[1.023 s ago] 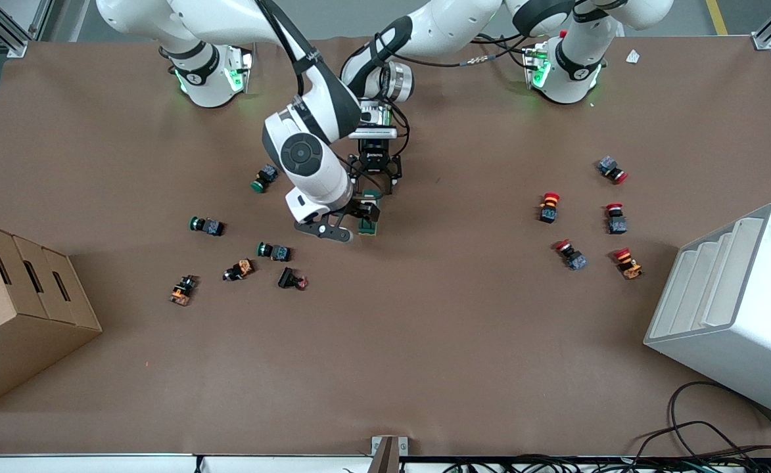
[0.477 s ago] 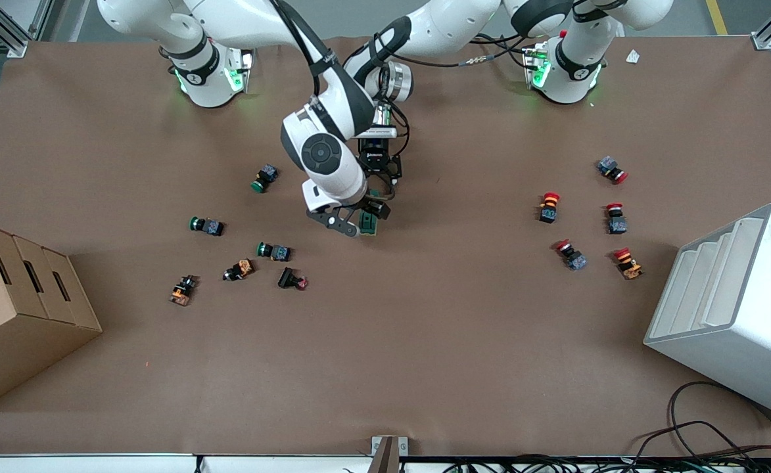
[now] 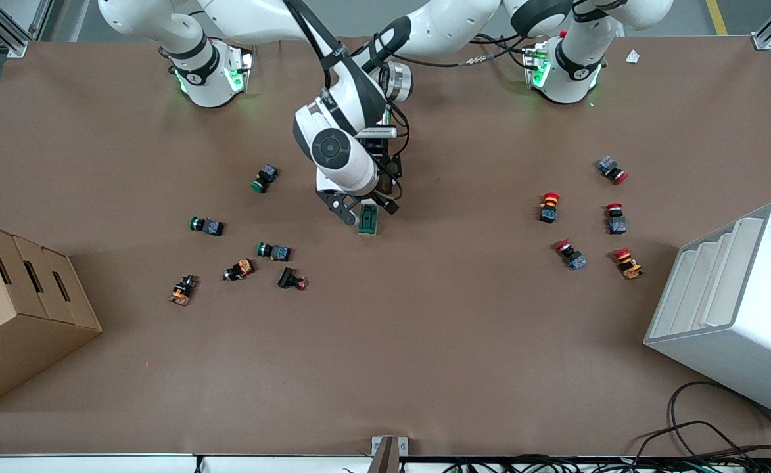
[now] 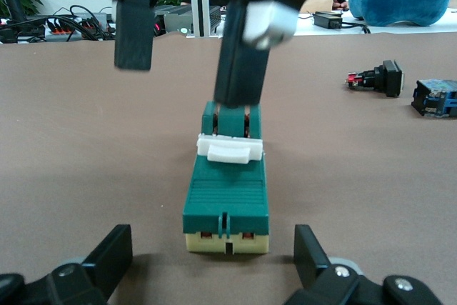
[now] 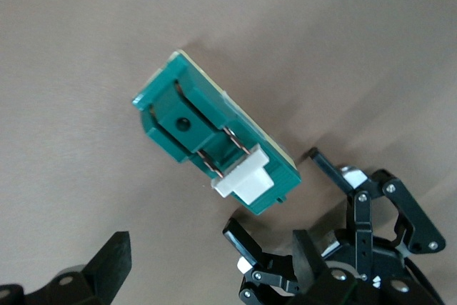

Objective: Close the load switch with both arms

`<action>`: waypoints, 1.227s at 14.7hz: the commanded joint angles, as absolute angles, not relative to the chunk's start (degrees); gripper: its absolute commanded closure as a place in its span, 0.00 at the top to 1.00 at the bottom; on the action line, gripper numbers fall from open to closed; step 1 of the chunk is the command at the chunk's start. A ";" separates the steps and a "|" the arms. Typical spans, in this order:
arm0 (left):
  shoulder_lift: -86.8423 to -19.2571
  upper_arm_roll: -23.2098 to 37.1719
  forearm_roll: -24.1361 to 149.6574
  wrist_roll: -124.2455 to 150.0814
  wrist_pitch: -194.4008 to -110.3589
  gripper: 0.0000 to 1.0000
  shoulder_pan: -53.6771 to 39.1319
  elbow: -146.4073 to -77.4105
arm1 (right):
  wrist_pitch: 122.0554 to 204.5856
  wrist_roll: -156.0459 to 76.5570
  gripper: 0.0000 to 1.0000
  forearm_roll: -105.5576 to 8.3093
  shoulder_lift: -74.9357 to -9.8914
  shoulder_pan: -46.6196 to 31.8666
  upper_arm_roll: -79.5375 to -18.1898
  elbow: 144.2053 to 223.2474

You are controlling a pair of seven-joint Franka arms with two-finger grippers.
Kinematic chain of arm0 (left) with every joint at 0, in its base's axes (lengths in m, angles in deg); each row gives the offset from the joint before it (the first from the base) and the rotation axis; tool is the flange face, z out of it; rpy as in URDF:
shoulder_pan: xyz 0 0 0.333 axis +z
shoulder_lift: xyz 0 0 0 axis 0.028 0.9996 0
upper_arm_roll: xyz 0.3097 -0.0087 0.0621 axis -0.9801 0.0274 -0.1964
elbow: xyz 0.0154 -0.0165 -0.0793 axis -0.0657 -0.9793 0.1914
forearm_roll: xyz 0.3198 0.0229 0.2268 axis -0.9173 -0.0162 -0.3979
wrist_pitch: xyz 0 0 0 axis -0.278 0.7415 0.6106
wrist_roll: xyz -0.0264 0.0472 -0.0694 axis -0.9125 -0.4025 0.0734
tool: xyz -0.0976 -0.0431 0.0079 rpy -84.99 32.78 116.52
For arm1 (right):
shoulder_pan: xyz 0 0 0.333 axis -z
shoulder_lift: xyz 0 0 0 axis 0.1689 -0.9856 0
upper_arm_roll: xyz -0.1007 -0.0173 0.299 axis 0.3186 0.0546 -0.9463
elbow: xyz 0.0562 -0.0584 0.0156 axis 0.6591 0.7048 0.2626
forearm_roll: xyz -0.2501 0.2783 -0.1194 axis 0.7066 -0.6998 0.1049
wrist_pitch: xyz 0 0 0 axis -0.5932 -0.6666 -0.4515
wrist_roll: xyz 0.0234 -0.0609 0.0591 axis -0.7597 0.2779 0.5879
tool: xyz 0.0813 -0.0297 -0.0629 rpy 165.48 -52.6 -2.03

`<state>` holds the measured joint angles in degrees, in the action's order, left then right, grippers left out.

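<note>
The load switch (image 3: 369,219), a dark-green block on a cream base with a white handle (image 4: 230,149) lying across it, rests on the table mid-way between the arms. My left gripper (image 4: 213,242) is open low at the switch's end that lies farther from the front camera, one finger on each side and clear of it. My right gripper (image 3: 365,210) is open and empty just above the switch (image 5: 214,141). In the left wrist view one of its fingers (image 4: 239,69) stands over the switch's other end; contact cannot be told.
Green, orange and black push-buttons (image 3: 273,251) lie toward the right arm's end, with a cardboard box (image 3: 17,309) past them. Several red push-buttons (image 3: 570,255) and a white bin (image 3: 733,309) are toward the left arm's end.
My right gripper has moved off the switch, toward the arms' bases and the left arm's end, uncovering it. The switch and my left gripper stay in place.
</note>
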<state>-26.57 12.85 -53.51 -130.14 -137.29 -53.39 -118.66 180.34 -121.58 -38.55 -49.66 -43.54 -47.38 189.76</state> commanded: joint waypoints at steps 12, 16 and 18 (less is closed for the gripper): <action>-24.35 12.56 -54.25 -131.19 -137.79 1.00 -53.77 -117.40 | 187.63 -122.12 1.00 -39.91 -54.55 -43.73 -46.40 187.63; -24.44 12.56 -54.25 -131.80 -137.79 1.00 -53.77 -117.40 | 187.36 -119.93 1.00 -39.64 -54.55 -41.26 -46.49 185.61; -24.44 12.56 -54.25 -131.80 -137.79 1.00 -53.77 -117.40 | 185.35 -118.35 1.00 -39.64 -54.63 -40.03 -46.49 183.77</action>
